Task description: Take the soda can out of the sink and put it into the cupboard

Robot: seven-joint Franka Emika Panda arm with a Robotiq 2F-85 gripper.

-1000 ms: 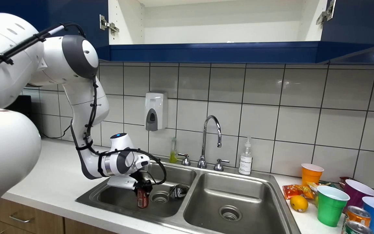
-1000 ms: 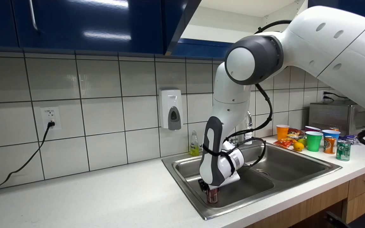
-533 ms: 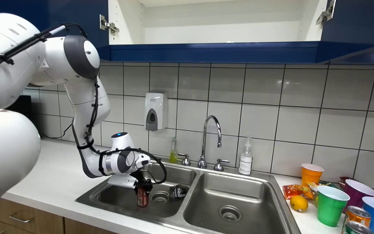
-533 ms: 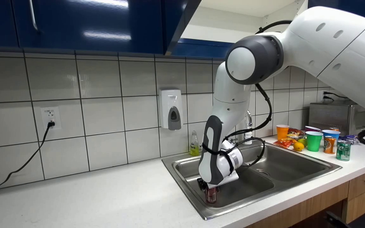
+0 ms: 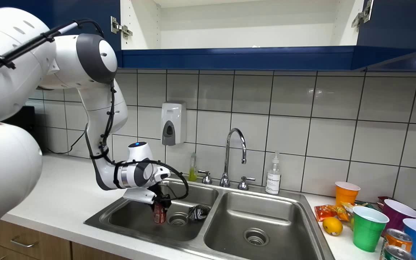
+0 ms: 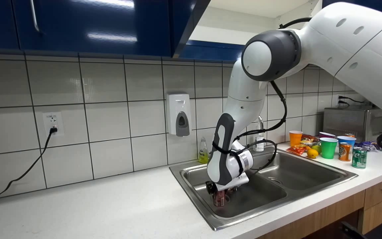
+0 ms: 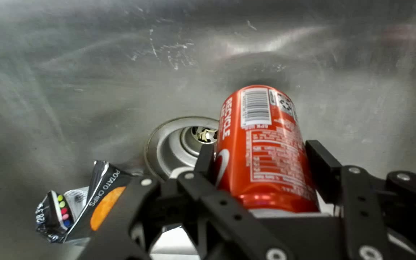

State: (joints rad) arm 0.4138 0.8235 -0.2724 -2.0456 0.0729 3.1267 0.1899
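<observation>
Gripper (image 5: 161,204) and soda can (image 5: 160,216) raised slightly since earlier frame. In exterior view: soda can within sink (image 5: 209,216), near drain (image 5: 178,219); cupboard (image 5: 237,57) above stands open, white inside; tiled wall (image 5: 291,133) carries soap dispenser (image 5: 173,122). In exterior view: white counter (image 6: 95,205) beside sink; black plug (image 6: 54,129) in wall outlet (image 6: 52,120); plastic cups (image 6: 328,148), drink cans (image 6: 359,158), metal appliance (image 6: 345,124) farther along. Wrist view: gripper grasping soda can from both sides; sink surface shows pale marks; chip bag (image 7: 107,206) lies near drain.
</observation>
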